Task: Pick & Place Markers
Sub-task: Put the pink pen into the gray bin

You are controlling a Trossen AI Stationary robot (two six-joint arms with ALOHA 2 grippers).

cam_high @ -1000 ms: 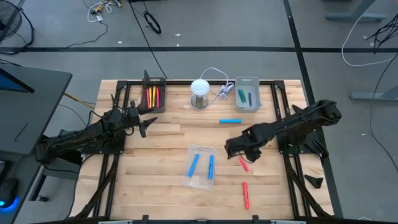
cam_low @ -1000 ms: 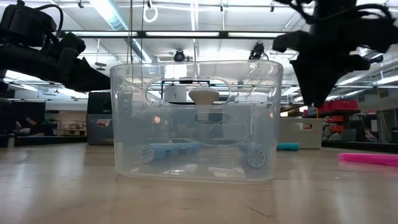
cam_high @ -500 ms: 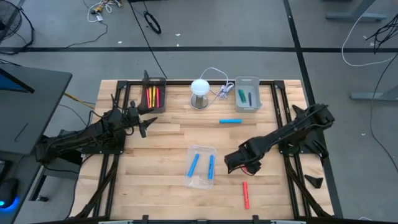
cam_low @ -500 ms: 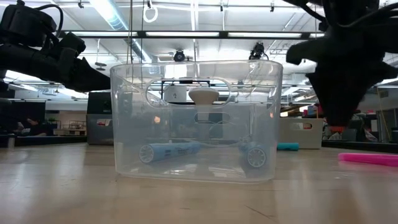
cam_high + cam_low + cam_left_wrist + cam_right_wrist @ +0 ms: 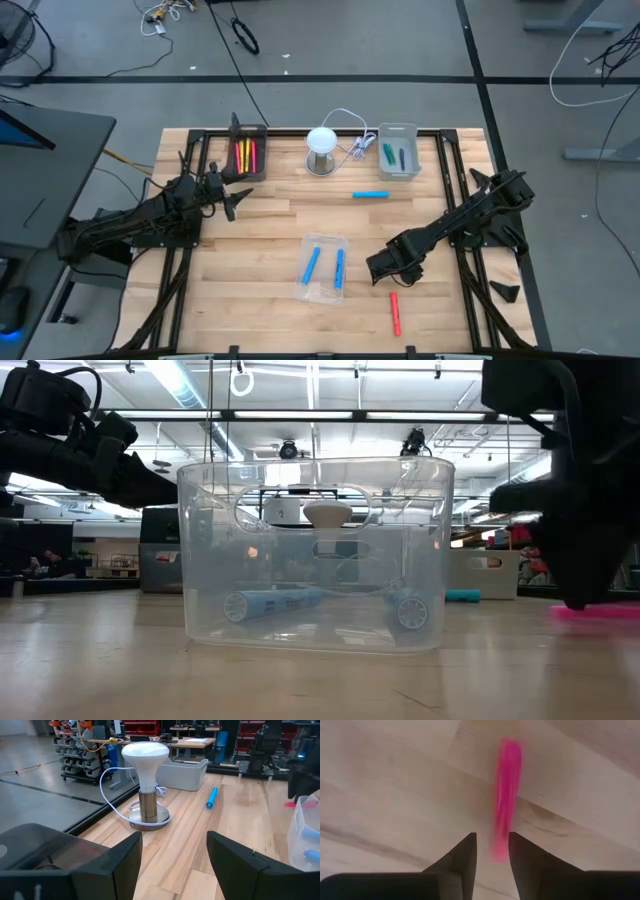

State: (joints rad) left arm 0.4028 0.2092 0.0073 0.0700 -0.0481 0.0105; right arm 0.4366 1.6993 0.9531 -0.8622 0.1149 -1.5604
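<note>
From above, the right pincer (image 5: 386, 272) hangs over the desk (image 5: 260, 250) beside the clear tray (image 5: 322, 268), a red marker (image 5: 394, 312) lying just beyond. Its wrist view shows fingers (image 5: 462, 857) parted, empty, the marker (image 5: 506, 795) ahead between them.

The setting is a robotics lab or workshop. Fluorescent ceiling lights (image 5: 180, 385) run across the top of the low view. Parts-bin racks (image 5: 75, 747) stand at the left wrist view's upper left. Loose cables (image 5: 165, 14) cross the grey floor (image 5: 330, 40) above the wooden surface (image 5: 270, 260).
</note>
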